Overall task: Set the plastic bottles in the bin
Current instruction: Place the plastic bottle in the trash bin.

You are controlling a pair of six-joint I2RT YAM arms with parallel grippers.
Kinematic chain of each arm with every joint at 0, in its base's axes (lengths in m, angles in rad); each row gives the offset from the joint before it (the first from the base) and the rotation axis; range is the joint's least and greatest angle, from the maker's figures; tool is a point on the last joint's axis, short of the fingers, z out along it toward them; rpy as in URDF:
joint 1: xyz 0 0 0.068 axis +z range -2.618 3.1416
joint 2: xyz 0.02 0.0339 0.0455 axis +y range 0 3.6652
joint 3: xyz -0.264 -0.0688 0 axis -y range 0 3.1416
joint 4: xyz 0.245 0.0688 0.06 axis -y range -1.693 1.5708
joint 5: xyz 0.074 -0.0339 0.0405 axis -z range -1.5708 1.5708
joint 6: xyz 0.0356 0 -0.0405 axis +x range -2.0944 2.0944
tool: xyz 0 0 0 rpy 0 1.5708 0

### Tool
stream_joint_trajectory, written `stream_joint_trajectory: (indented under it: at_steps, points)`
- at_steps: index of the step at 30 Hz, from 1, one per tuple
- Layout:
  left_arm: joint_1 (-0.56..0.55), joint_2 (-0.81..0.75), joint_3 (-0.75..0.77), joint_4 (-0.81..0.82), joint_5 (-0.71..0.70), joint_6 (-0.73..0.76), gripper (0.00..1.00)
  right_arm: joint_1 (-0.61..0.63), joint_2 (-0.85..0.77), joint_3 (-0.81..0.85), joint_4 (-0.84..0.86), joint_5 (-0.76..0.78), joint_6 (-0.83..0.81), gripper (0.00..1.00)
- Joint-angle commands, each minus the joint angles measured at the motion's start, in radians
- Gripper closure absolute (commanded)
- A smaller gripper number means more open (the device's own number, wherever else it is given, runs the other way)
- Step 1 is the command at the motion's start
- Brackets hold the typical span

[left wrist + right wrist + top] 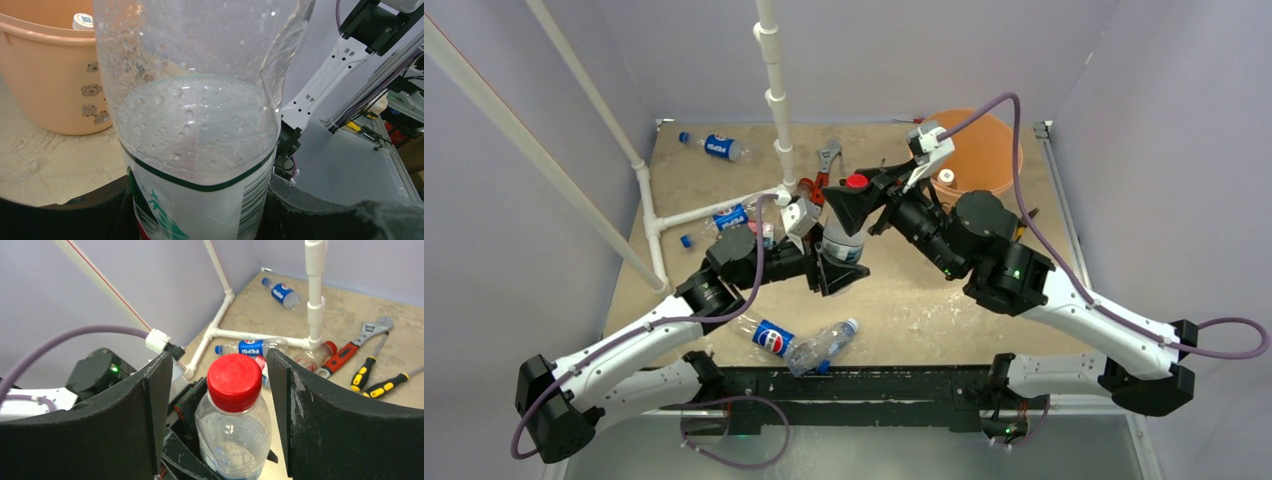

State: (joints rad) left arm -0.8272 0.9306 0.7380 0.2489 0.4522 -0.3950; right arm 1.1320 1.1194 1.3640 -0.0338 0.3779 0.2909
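Note:
My left gripper (834,265) (200,215) is shut on the lower body of a clear bottle (844,235) (200,125) with a red cap (235,382), held upright above the table's middle. My right gripper (856,195) (220,390) straddles the cap, open, with a gap on each side. The orange bin (979,150) (45,75) stands at the back right with a white-capped bottle (946,176) inside. Other plastic bottles lie on the table: one Pepsi bottle (717,147) at the back left, one (732,217) by the pipe frame, one (774,338) and a clear one (829,342) near the front edge.
A white pipe frame (776,110) (312,290) rises from the back middle of the table. A red-handled wrench (355,342) and two yellow-black screwdrivers (367,370) lie behind the held bottle. Purple walls close in the sides.

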Motion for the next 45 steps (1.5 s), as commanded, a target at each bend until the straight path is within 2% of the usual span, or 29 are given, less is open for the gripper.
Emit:
stream_joint_trajectory:
  at_steps: [1,2,4,9,11,12,13,14,15,16,20,23,26,28,30,31,33,37,38,42,45]
  points:
    - [-0.006,-0.030,0.026,-0.001,-0.021,0.038,0.69,-0.001,0.005,0.060,-0.107,0.028,-0.001,0.29]
    - [-0.006,-0.033,0.025,-0.006,-0.023,0.044,0.69,-0.001,0.011,0.066,-0.124,0.027,0.005,0.32]
    - [-0.006,-0.039,0.022,-0.011,-0.029,0.049,0.69,-0.002,0.010,0.068,-0.143,0.024,0.013,0.44]
    - [-0.007,-0.051,0.020,-0.029,-0.036,0.054,0.68,-0.003,-0.004,0.064,-0.141,0.017,0.011,0.81]
    - [-0.006,-0.052,0.026,-0.056,-0.040,0.062,0.58,-0.003,-0.017,0.060,-0.130,0.007,0.002,0.98]
    - [-0.006,-0.053,0.029,-0.069,-0.048,0.063,0.46,-0.003,-0.027,0.058,-0.124,0.006,-0.001,1.00]
    - [-0.006,-0.054,0.030,-0.082,-0.056,0.064,0.28,-0.003,-0.037,0.054,-0.116,0.003,-0.011,1.00]
    - [-0.006,-0.059,0.031,-0.098,-0.074,0.065,0.14,-0.004,-0.052,0.050,-0.103,0.002,-0.023,1.00]
    - [-0.006,-0.066,0.029,-0.109,-0.094,0.062,0.07,-0.003,-0.068,0.045,-0.091,0.015,-0.033,1.00]
    - [-0.006,-0.075,0.024,-0.121,-0.120,0.057,0.05,-0.003,-0.086,0.041,-0.082,0.042,-0.044,1.00]
    - [-0.006,-0.152,-0.007,-0.165,-0.259,0.048,0.01,-0.003,-0.180,0.005,-0.011,0.217,-0.131,1.00]
    - [-0.007,-0.245,-0.046,-0.206,-0.460,0.001,0.01,-0.003,-0.239,-0.073,0.120,0.438,-0.266,1.00]
    - [-0.006,-0.332,-0.075,-0.285,-0.670,-0.073,0.01,-0.003,-0.270,-0.147,0.337,0.618,-0.514,1.00]
    - [-0.006,-0.381,-0.090,-0.339,-0.788,-0.132,0.01,-0.006,-0.268,-0.189,0.557,0.704,-0.716,1.00]
    - [-0.006,-0.424,-0.105,-0.378,-0.885,-0.204,0.01,-0.028,-0.256,-0.212,0.791,0.735,-0.876,1.00]
    - [-0.007,-0.442,-0.114,-0.388,-0.915,-0.230,0.01,-0.049,-0.247,-0.206,0.830,0.735,-0.906,1.00]
    - [-0.006,-0.470,-0.131,-0.391,-0.946,-0.260,0.02,-0.143,-0.199,-0.161,0.782,0.711,-0.881,1.00]
    - [-0.006,-0.464,-0.147,-0.391,-0.948,-0.304,0.03,-0.437,-0.070,-0.002,0.396,0.583,-0.553,1.00]
    - [-0.006,-0.457,-0.150,-0.391,-0.943,-0.314,0.03,-0.494,-0.041,0.024,0.351,0.555,-0.500,1.00]
    - [-0.006,-0.434,-0.160,-0.390,-0.911,-0.348,0.04,-0.621,0.065,0.048,0.353,0.484,-0.446,1.00]
    - [-0.006,-0.424,-0.174,-0.384,-0.889,-0.370,0.05,-0.734,0.152,0.087,0.264,0.376,-0.343,1.00]
